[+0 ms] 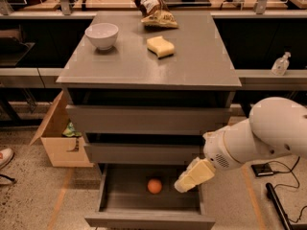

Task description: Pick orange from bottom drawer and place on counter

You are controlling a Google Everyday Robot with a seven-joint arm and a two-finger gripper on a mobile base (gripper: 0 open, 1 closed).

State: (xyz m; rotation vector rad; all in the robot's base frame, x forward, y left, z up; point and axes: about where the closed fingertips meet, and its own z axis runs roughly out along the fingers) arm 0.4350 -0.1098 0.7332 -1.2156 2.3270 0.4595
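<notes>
Since the bottom drawer [144, 220] stands pulled out and the orange [154, 186] lies on its floor, about mid-width and toward the back, we count only the access as sorted. Pick isn't done and neither is place.

The hand [194, 175] is over the right side of the open drawer, angled down and left toward the orange. It's near the orange but apart, with a visible gap between the two. We can't tell from this angle whether the hand is released or clenched. Either way it's grasping nothing, because the orange sits alone on the drawer floor. We also can't tell how high the hand is above that floor.

The arm [268, 133] comes in from the right of the cabinet, crossing in front of the middle drawer's right end.

The table [192, 66] carries a white bowl [101, 35] back left, a yellow sponge [160, 46] near the middle and a crumpled snack bag [154, 11] at the back edge. We judge the front strip to be the obvious drop spot.

What's left, as we read it:
- close the gap to the orange
- grasp it
- lift it out past the drawer rim and the drawer fronts above
- carry it up and set it on the table

We put this early in the task, at the approach stage. One thing to watch: the round fruit may roll if nudged off-centre.
</notes>
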